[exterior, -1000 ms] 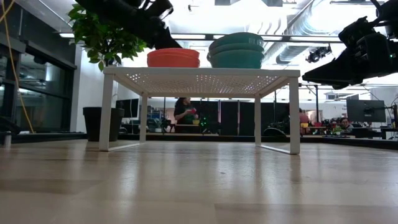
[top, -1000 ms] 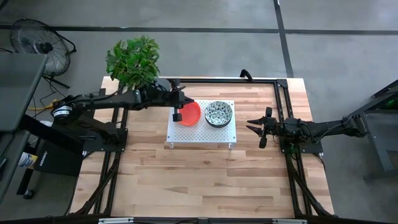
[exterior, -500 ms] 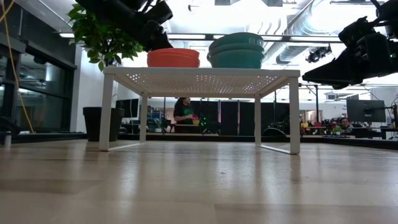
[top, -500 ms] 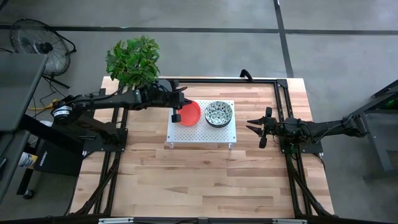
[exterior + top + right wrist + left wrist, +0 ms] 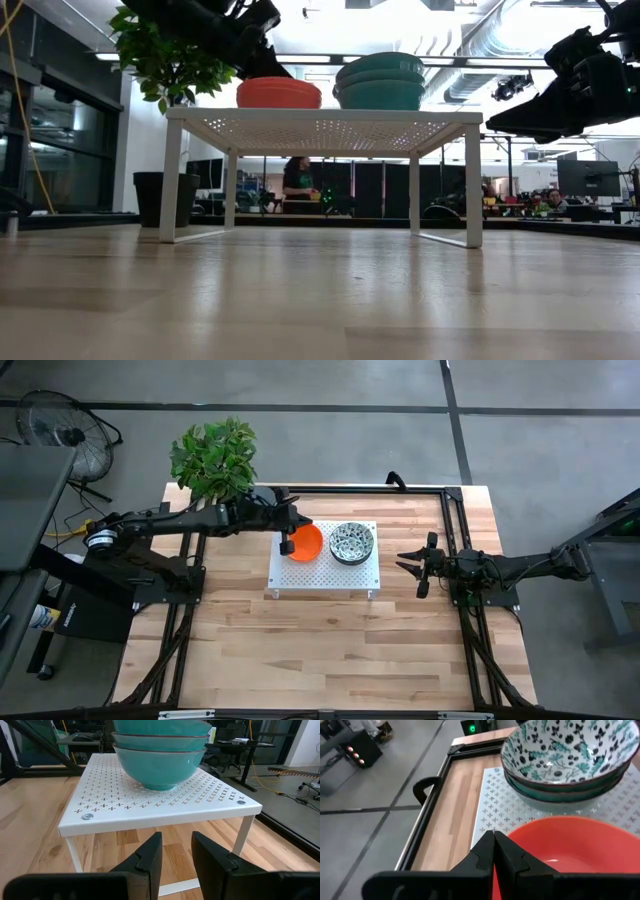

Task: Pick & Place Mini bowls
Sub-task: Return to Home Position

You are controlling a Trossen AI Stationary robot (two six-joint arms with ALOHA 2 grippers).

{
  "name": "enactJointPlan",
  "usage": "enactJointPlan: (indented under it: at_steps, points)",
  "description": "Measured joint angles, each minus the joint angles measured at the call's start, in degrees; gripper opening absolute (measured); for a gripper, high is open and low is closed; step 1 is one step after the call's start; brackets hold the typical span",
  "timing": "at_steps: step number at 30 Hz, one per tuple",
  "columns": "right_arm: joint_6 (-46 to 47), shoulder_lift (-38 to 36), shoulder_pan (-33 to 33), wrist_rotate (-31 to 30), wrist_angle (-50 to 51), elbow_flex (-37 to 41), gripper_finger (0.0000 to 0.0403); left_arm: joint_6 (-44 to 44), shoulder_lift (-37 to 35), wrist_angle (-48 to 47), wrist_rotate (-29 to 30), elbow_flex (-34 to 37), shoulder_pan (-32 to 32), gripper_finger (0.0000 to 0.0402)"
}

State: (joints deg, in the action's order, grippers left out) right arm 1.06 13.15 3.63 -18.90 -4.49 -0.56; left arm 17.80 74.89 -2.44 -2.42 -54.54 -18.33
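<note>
The left tool [image 5: 494,840] is shut. Its two dark fingertips press together with nothing between them that I can see. It hangs just above the rim of a stack of plain bright orange round bowls [image 5: 307,541], at that stack's 12 o'clock when you look down from above.

At 3 o'clock of the orange stack, just beside it, is a stack of round bowls that are white inside with dark green speckles and teal outside [image 5: 351,542]. Both stacks stand on a white metal shelf full of little holes [image 5: 325,575]. The shelf stands on four legs on the pale wooden bench [image 5: 330,650]. No bowl shows down on the bench, so I think the putting away is done and the arm only has to go home.

The right tool [image 5: 176,852] waits off the shelf's 3 o'clock side, apart from it, with its fingers spread and empty. A leafy green plant in a black pot [image 5: 213,455] stands on the bench at about 10 o'clock of the shelf.

The bowls look small, hard and shiny. I think they are light, but slippery, and they could chip if bumped. The best place to hold one is the rim, with one finger inside and one outside. A bowl sitting in another may lift its neighbour or slide, so go slow.
</note>
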Motion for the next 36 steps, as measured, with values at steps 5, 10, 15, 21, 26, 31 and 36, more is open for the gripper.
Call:
enactJointPlan:
  at_steps: [5, 10, 15, 21, 26, 31, 36]
  points:
    - [0.0, 0.0, 0.0, 0.0, 0.0, 0.0, 0.0094, 4.0, -0.3, 0.5, -0.9, 0.0, 0.1, 0.0]
    - [0.0, 0.0, 0.0, 0.0, 0.0, 0.0, 0.0094, 4.3, -4.4, 0.4, -1.2, -0.1, 1.6, 0.0]
    - [0.0, 0.0, 0.0, 0.0, 0.0, 0.0, 0.0094, 7.6, -5.6, -1.4, 7.6, 0.0, 12.2, 0.0]
    - [0.0, 0.0, 0.0, 0.0, 0.0, 0.0, 0.0094, 9.4, -9.6, 8.2, 25.1, 8.0, 26.8, 0.0]
    - [0.0, 0.0, 0.0, 0.0, 0.0, 0.0, 0.0094, 8.0, -17.4, 20.4, 21.2, 21.0, 28.5, 0.0]
    - [0.0, 0.0, 0.0, 0.0, 0.0, 0.0, 0.0094, 5.9, -27.2, 29.0, 16.0, 33.6, 25.7, 0.0]
    - [0.0, 0.0, 0.0, 0.0, 0.0, 0.0, 0.0094, 5.9, -37.0, 36.6, 14.5, 43.4, 25.5, 0.0]
